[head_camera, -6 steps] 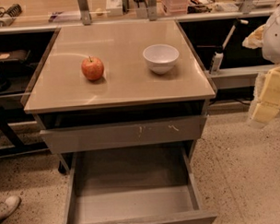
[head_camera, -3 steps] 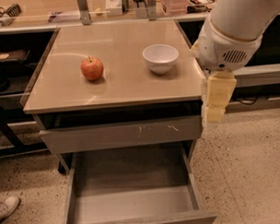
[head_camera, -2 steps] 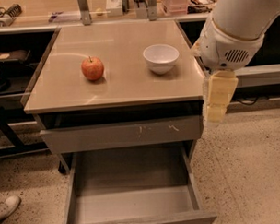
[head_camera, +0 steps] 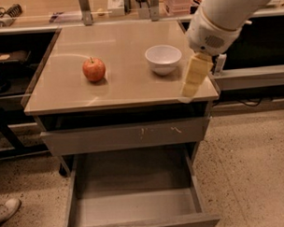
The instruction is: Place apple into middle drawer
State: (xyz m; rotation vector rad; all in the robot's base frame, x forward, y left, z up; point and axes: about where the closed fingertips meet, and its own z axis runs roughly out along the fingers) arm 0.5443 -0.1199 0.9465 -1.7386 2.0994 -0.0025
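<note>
**Apple not yet picked up, gripper over at the right corner**

The gripper (head_camera: 188, 91) hangs over the front right corner of the tabletop (head_camera: 125, 41). It is just beside the white bowl (head_camera: 163, 58) and well apart from the apple (head_camera: 93, 69), which sits stem up on the left half. From where I stand I cannot tell whether it is open or closed, but nothing shows in its grasp. To do this well, I'd say it should pass above the bowl rather than brush it. It should then come down on the apple from the top and close around its widest part. The middle drawer (head_camera: 136, 206) stands pulled out below the scratched drawer front (head_camera: 126, 134), ready to receive it.
</note>
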